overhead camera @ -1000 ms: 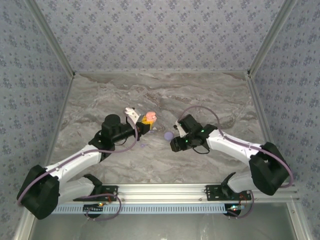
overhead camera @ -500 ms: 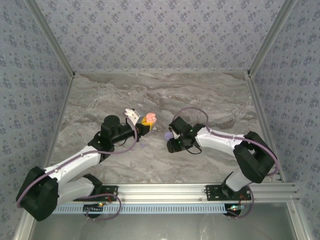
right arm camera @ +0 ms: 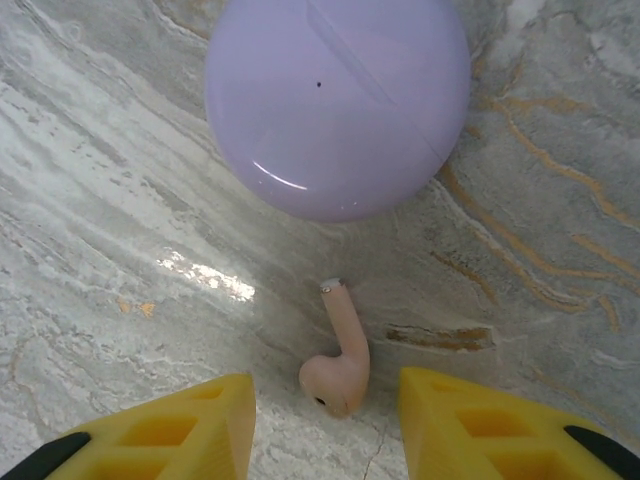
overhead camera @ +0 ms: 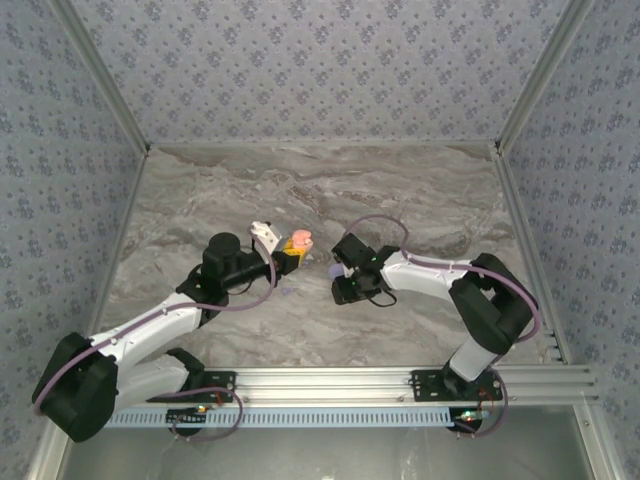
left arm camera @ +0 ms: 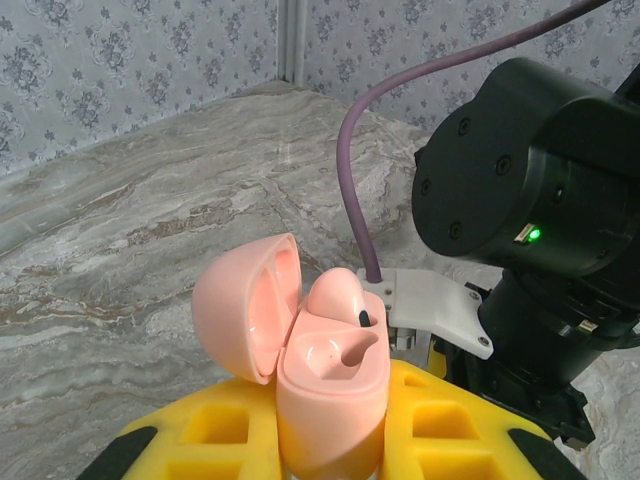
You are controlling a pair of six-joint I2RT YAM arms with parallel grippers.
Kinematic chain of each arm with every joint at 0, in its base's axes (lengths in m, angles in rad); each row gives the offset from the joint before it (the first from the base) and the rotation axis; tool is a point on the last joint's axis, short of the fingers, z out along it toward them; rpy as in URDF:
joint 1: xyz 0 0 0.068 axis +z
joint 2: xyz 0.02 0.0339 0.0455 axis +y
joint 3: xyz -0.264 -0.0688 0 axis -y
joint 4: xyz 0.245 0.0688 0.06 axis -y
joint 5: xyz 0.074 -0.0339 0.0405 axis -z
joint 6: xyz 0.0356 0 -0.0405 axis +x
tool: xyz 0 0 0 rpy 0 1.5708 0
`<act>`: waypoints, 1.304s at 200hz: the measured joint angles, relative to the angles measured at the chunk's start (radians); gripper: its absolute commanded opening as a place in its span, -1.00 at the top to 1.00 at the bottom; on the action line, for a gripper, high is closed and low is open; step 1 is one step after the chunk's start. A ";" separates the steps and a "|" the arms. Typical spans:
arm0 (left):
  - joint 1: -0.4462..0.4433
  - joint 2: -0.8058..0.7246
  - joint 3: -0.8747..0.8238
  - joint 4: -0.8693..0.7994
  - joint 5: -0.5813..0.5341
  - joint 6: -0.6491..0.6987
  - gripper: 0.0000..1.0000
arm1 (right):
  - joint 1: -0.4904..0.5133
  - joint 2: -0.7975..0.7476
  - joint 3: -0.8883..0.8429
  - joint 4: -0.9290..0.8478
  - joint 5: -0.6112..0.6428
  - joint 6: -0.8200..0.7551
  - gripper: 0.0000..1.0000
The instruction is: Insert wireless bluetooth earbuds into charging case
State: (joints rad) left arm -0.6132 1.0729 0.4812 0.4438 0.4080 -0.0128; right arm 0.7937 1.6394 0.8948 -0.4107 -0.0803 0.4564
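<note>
My left gripper (left arm camera: 330, 445) is shut on a salmon-pink charging case (left arm camera: 330, 400), which it holds upright between yellow fingers. The case's lid (left arm camera: 245, 310) is swung open. One pale pink earbud (left arm camera: 335, 292) sits in the far slot and the near slot is empty. In the top view that case (overhead camera: 299, 240) is at mid-table. My right gripper (right arm camera: 328, 415) is open and low over the table. A second pale pink earbud (right arm camera: 340, 360) lies flat between its yellow fingertips (right arm camera: 190, 435), touching neither. The right gripper (overhead camera: 338, 277) faces the left one.
A closed lavender round case (right arm camera: 338, 105) lies just beyond the loose earbud, also visible from above (overhead camera: 335, 270). A tiny lavender piece (overhead camera: 285, 291) rests on the marble near the left arm. Patterned walls enclose the table on three sides.
The right arm has swung left and lowered beside the lavender case, its jaws narrowing around the loose earbud. The left arm and the pink case have stayed in place.
</note>
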 measured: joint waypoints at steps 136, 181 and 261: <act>0.000 0.000 0.000 0.000 0.000 0.005 0.63 | 0.006 0.016 0.013 -0.023 0.058 0.000 0.52; 0.000 0.000 0.000 0.000 0.000 0.005 0.64 | -0.006 0.015 0.018 -0.041 0.111 0.006 0.55; 0.000 0.014 0.000 0.000 0.000 0.003 0.64 | -0.149 0.005 0.019 -0.086 0.134 -0.043 0.55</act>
State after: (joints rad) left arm -0.6132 1.0874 0.4812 0.4435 0.4080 -0.0097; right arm 0.6449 1.6444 0.9134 -0.4965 0.0536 0.4137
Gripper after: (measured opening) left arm 0.197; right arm 0.224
